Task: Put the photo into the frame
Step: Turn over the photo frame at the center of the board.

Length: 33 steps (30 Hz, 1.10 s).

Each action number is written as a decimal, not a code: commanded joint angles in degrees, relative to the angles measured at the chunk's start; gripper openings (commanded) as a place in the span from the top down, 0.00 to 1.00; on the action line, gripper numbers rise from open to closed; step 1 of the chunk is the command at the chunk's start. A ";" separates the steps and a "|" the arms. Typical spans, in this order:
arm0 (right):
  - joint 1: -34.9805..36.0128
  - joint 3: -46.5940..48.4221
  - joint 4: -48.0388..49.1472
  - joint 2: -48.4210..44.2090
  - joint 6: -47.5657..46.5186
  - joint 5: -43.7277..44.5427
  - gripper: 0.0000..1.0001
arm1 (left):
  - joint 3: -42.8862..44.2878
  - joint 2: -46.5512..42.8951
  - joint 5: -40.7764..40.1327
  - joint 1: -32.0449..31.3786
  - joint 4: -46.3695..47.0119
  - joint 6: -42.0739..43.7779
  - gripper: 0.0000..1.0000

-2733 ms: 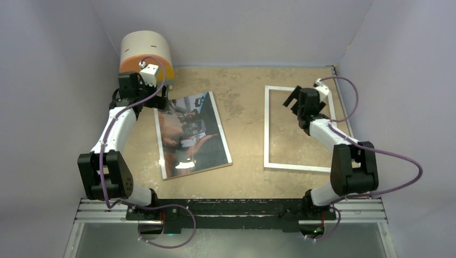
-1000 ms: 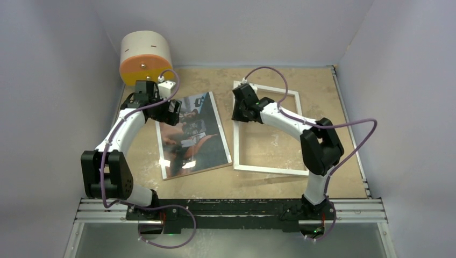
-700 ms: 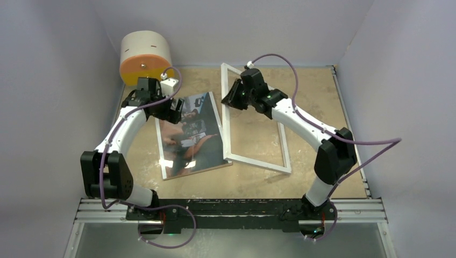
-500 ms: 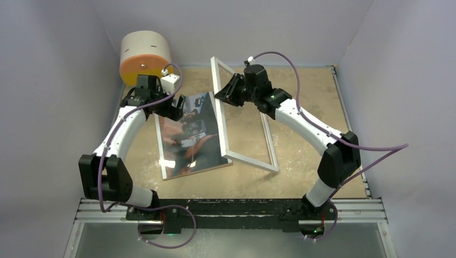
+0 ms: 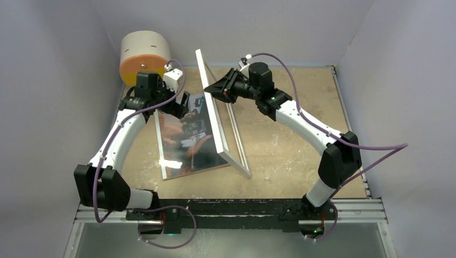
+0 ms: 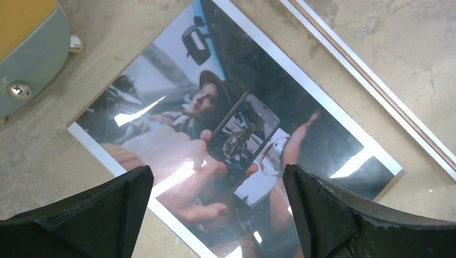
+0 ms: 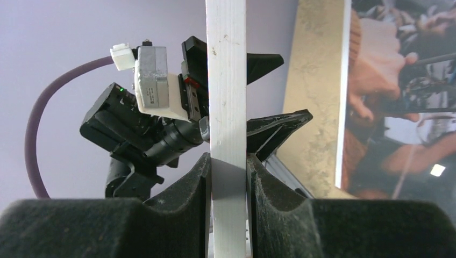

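Left of the desk's point(image 5: 301, 140) centre, the photo point(image 5: 188, 140) lies flat and face up, its long sides running from the near edge toward the far edge.

The frame point(image 5: 212, 107) is off the flat. It stands tilted on one long edge, just beside the photo's right side, and its raised long edge leans over toward the photo. I cannot tell whether frame and photo touch.

Right gripper point(image 5: 215, 90): fingers narrow, clamped on the frame's raised long rail, near its middle. The wrist view shows the rail pinched squarely between both pads.

Left gripper point(image 5: 180, 105): fingers spread wide, holding nothing, hovering above the far end of the photo. Its own camera looks straight down on the print, with glare across the gloss.

A tan cylinder with an orange band point(image 5: 144, 54) sits at the far-left corner, near the photo's far end.

Progress, as I judge it:
- Frame gripped and raised on edge next to the photo: done.
- Photo not yet in the frame and not grasped.
- Left to do: bring frame and print together, square the corners and seat the print.

Roughly the middle of the job.
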 commanded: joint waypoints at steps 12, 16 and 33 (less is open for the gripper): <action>-10.34 -8.82 10.66 -3.53 6.34 -12.16 0.68 | 13.63 3.07 -5.48 -14.13 5.34 -3.14 0.00; -12.08 -6.35 3.24 -4.16 0.15 -12.13 0.53 | 17.30 4.92 -5.22 -17.93 5.36 -2.92 0.00; -15.34 16.54 -34.23 -2.13 -28.71 2.47 0.35 | 30.37 15.14 -8.28 -29.41 2.13 -0.43 0.00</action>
